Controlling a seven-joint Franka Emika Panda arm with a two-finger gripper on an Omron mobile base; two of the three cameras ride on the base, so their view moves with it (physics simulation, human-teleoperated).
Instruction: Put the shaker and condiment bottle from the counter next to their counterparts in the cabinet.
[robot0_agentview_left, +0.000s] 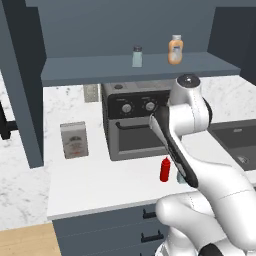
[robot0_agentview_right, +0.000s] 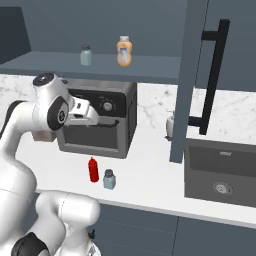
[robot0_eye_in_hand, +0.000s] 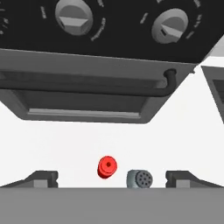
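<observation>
The red condiment bottle (robot0_agentview_left: 165, 170) (robot0_agentview_right: 93, 170) stands on the white counter (robot0_agentview_left: 95, 187) (robot0_agentview_right: 150, 182) in front of the toaster oven. The teal shaker (robot0_agentview_right: 109, 179) stands just to its right, and my arm half hides it in the left base view. Looking straight down in the hand view, the bottle's nozzle (robot0_eye_in_hand: 107, 167) and the shaker's cap (robot0_eye_in_hand: 140, 178) lie below my open gripper (robot0_eye_in_hand: 112, 179), which holds nothing. On the cabinet shelf (robot0_agentview_left: 90, 70) (robot0_agentview_right: 45, 62) stand the counterparts, a pale shaker (robot0_agentview_left: 137, 56) (robot0_agentview_right: 86, 55) and an orange bottle (robot0_agentview_left: 175, 50) (robot0_agentview_right: 124, 51).
A dark toaster oven (robot0_agentview_left: 132, 127) (robot0_agentview_right: 100, 125) (robot0_eye_in_hand: 109, 39) sits behind the two items. A grey box (robot0_agentview_left: 74, 140) stands to its left. A sink (robot0_agentview_right: 220, 175) lies at the right, beyond an open cabinet door with a black handle (robot0_agentview_right: 212, 75) and a soap dispenser (robot0_agentview_right: 170, 127).
</observation>
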